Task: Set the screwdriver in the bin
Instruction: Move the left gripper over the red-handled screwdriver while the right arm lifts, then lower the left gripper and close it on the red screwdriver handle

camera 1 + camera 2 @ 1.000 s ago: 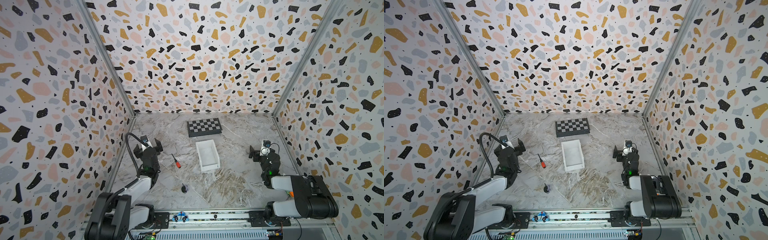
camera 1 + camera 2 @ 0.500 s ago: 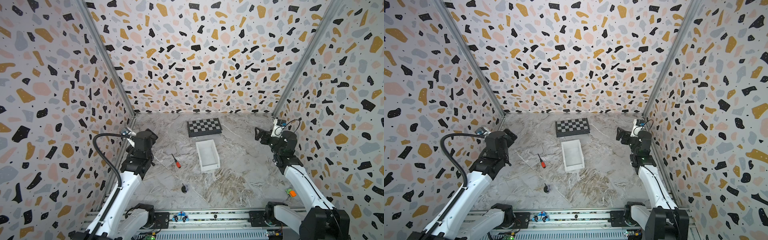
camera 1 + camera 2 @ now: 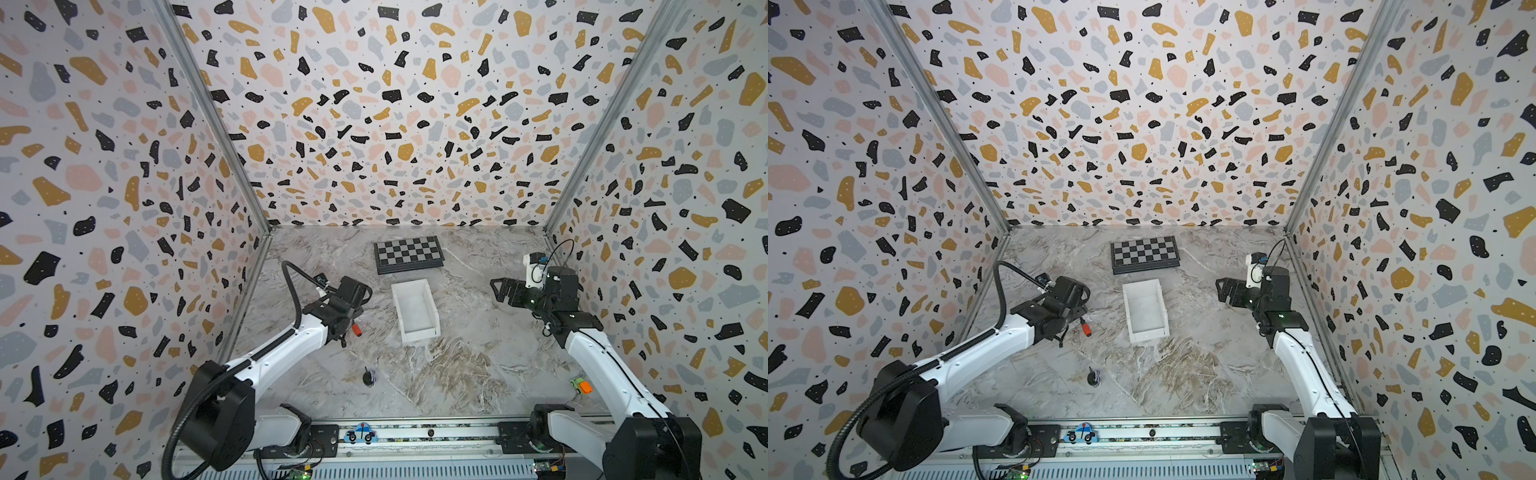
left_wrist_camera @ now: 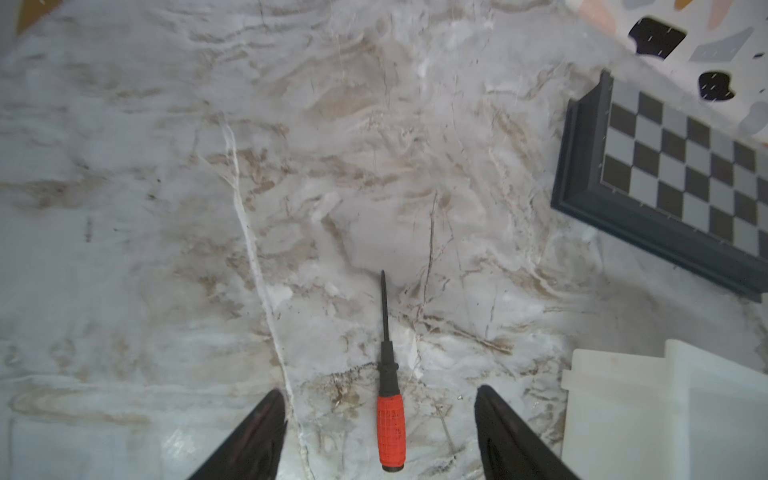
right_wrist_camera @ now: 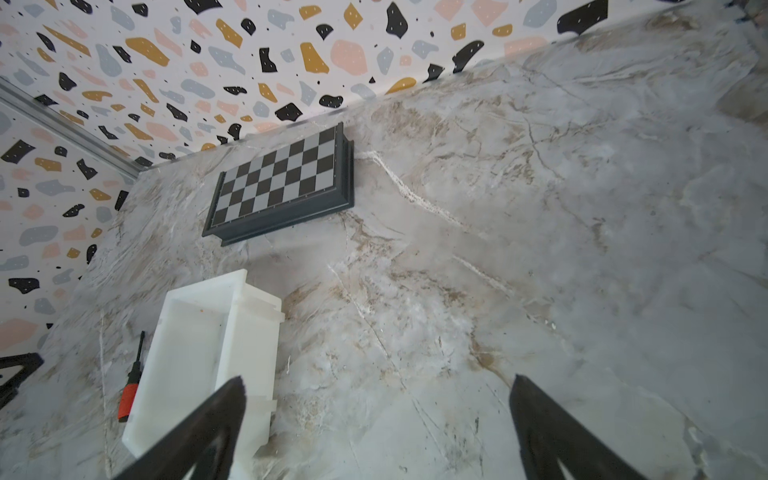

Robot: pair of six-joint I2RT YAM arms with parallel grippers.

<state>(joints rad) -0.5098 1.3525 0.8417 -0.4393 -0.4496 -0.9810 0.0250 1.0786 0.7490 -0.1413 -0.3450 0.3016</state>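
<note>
The screwdriver (image 4: 388, 376) lies flat on the marble tabletop (image 3: 478, 353), outside the bin (image 3: 397, 311), which sits near it but apart at its 3 o'clock in both top views. Your left gripper (image 4: 379, 390) straddles the red-orange handle with its jaws parted, one finger on each side and neither touching, so it holds nothing. Keep the handle centred between the fingers and get low enough that the pads meet its thick ribbed part, not the thin dark shaft, which would likely slip or pivot. Squeeze evenly so that one finger doesn't shove the tool sideways. Lift straight up before you travel toward 3 o'clock, high enough to clear the bin's wall, and keep the tool lined up with the bin's long side so it drops in cleanly. Your right gripper (image 3: 500, 291) hangs open and empty, well off at the bin's 3 o'clock; leave it there. The chessboard (image 3: 408, 254) at the bin's 12 o'clock and the small dark knob (image 3: 368, 378) at the screwdriver's 6 o'clock are both out of your path
</note>
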